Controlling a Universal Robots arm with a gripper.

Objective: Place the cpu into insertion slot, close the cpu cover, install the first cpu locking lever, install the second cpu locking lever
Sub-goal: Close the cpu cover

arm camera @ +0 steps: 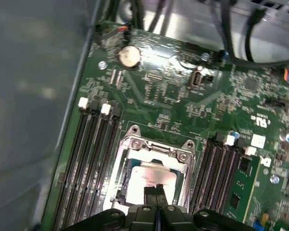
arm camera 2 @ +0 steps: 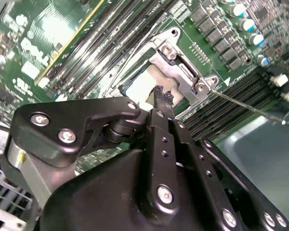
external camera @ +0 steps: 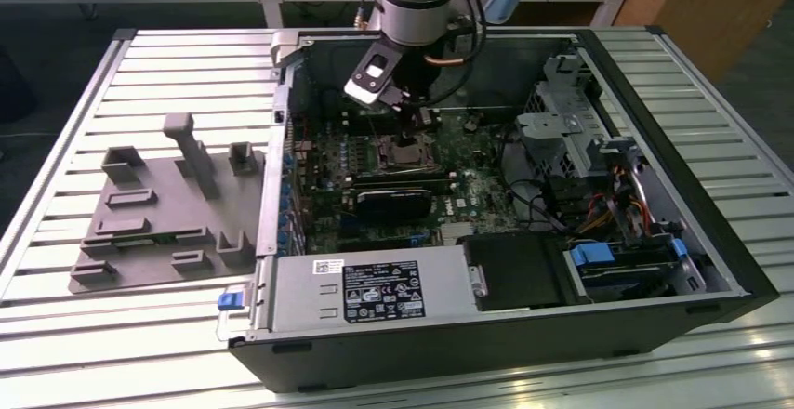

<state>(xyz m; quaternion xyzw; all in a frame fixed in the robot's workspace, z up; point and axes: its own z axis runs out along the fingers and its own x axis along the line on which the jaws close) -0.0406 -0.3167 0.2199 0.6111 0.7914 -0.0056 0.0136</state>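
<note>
- Hovering right at the socket, the pincer point(arm camera 2: 161, 95) has its two fingers brought together with nothing between them. Its tip is over the pale top of the cpu point(arm camera: 143, 179).
- The cpu lies inside the insertion slot point(external camera: 403, 155) on the green motherboard point(arm camera: 173, 96), within the opened computer case point(external camera: 694, 242) on the slatted worktop point(external camera: 186, 74).
- The cpu cover point(arm camera: 156, 147) appears to lie flat around the chip, framing it in both wrist views.
- A thin wire lever point(arm camera 2: 245, 106) juts out over the memory slots, seemingly unlatched.
- Judged from this, placement is done and the work is at the cover-closing step, with the levers not yet latched.
- Any move from here calls for light, steady force, because the closed tip is so near the chip's face.
</note>
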